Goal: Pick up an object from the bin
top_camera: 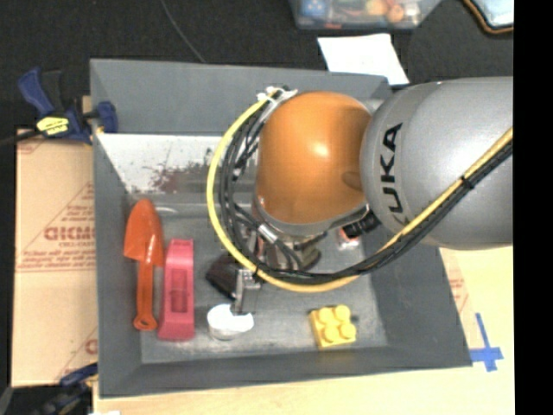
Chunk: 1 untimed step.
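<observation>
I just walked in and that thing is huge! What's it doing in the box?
A robot arm is down in the grey metal bin to pick something up. Its gripper hangs just over a small white round thing near the front, with a dark thing beside it. An orange scoop, a pink block and a yellow brick lie nearby.

Single overhead camera, close above the grey bin (173, 93), tilted slightly sideways, arm (432, 171) from right.
</observation>
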### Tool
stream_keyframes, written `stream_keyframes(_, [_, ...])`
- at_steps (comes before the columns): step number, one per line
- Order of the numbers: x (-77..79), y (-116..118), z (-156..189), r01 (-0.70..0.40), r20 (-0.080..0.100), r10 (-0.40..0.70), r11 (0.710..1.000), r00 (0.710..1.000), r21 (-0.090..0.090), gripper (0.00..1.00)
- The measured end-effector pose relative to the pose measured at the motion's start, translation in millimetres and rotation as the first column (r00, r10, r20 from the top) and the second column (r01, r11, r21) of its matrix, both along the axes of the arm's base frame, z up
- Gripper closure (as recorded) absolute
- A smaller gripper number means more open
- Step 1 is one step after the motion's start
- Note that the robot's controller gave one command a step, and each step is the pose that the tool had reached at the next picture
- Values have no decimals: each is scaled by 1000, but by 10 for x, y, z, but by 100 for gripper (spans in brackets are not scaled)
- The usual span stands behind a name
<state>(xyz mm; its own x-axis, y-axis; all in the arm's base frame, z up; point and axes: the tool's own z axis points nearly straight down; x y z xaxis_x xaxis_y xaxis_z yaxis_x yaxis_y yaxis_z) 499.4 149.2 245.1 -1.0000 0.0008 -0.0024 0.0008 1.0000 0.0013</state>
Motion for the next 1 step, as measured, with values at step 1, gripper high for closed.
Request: stream_keyframes(1, [-159,-351,-1779,-69,2,69,998,998,1,0])
